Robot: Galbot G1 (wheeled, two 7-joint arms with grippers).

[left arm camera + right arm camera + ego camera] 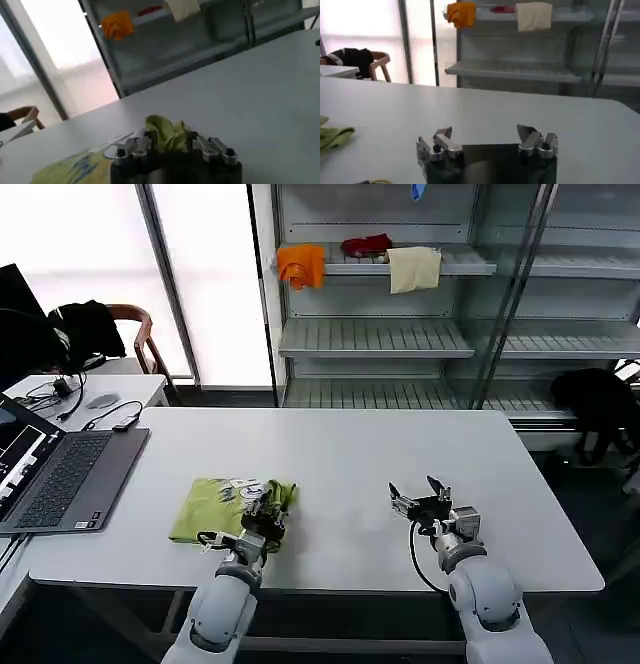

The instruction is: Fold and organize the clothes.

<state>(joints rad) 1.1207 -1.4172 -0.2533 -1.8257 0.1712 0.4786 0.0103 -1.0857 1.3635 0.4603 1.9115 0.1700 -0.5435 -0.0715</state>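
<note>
— Start at the left: that open laptop (62, 474) sits on the near left part of the table (360, 454), just beside the lime-green T-shirt (222, 506). Bit close, no?

— Close enough. The shirt's lying partly folded near the front edge, pale print facing up, and the left hand (262, 518) has its fingers open around a bunch of fabric at the shirt's right end. If it sweeps that fold leftward and overshoots, I'd guess the cloth drags against the laptop.

— The fabric looks thin. See how it puffs up between the fingers (142, 146) in the left wrist view?

— That's my bigger worry. A wad like that probably means more than one layer will be caught, so lifting could pull the whole bundle open instead of turning one flap. Or a thin pinch slips out halfway and the fold lands crooked.

— And nothing's pinning the other end.

— Right. The right hand (420, 496) hovers over bare table, well apart from the shirt, fingers spread wide and holding nothing. With no anchor, a pull may just slide the shirt along, perhaps toward the front edge.

— The cloths on the shelf (370, 264) behind?

— Too far off to matter.
</note>
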